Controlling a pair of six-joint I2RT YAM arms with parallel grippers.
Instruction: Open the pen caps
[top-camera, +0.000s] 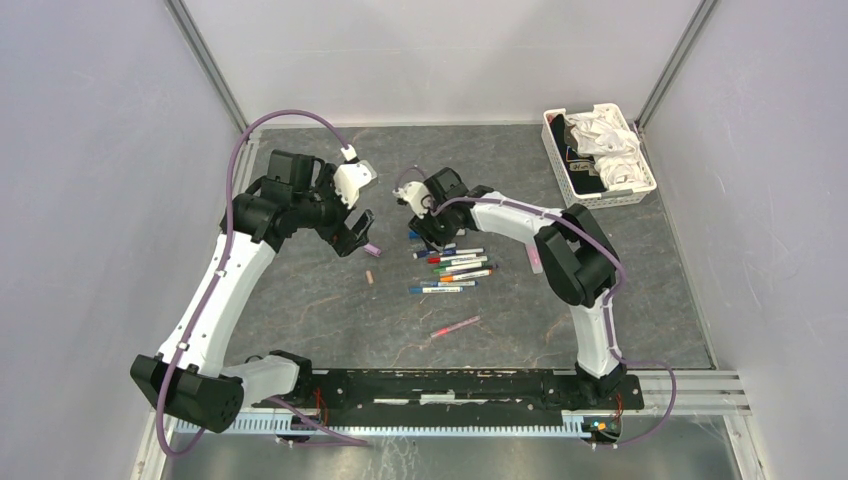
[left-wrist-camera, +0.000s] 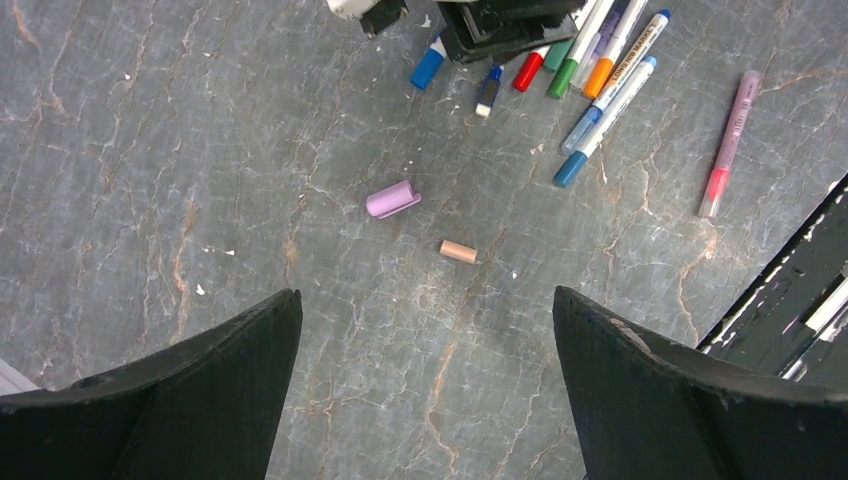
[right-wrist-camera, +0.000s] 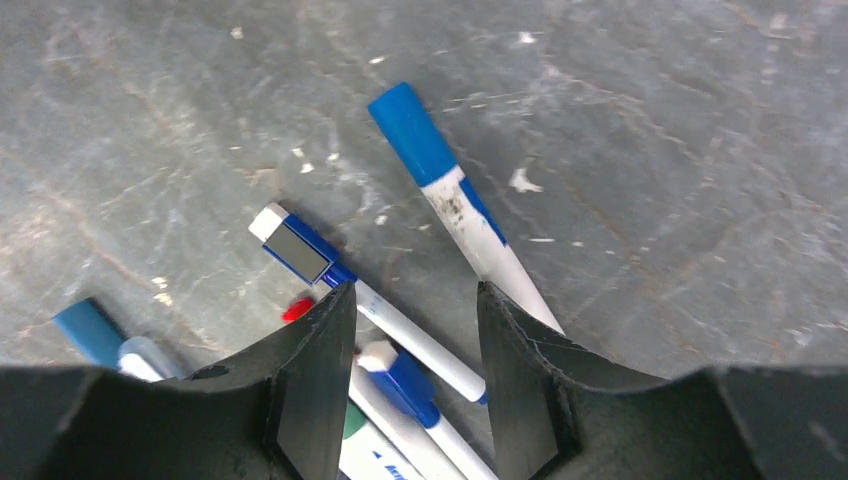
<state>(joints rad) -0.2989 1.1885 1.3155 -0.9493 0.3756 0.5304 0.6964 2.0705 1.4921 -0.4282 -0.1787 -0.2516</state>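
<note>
Several capped pens (top-camera: 455, 268) lie in a pile at the table's middle. My right gripper (top-camera: 432, 238) hangs low over the pile's far end. In the right wrist view it (right-wrist-camera: 415, 290) is open, its fingers straddling a white pen with a dark blue cap (right-wrist-camera: 298, 250) and another blue-capped pen (right-wrist-camera: 408, 382); a third blue cap (right-wrist-camera: 412, 130) lies just beyond. My left gripper (top-camera: 352, 236) is open and empty above two loose caps, one purple (left-wrist-camera: 392, 199) and one peach (left-wrist-camera: 459, 251), which lie ahead of its fingertips (left-wrist-camera: 426, 292).
A pink pen (top-camera: 455, 326) lies alone nearer the arm bases and also shows in the left wrist view (left-wrist-camera: 728, 143). A white slotted basket (top-camera: 648, 172) holding crumpled white things stands at the back right. The black base rail (top-camera: 450, 385) runs along the near edge.
</note>
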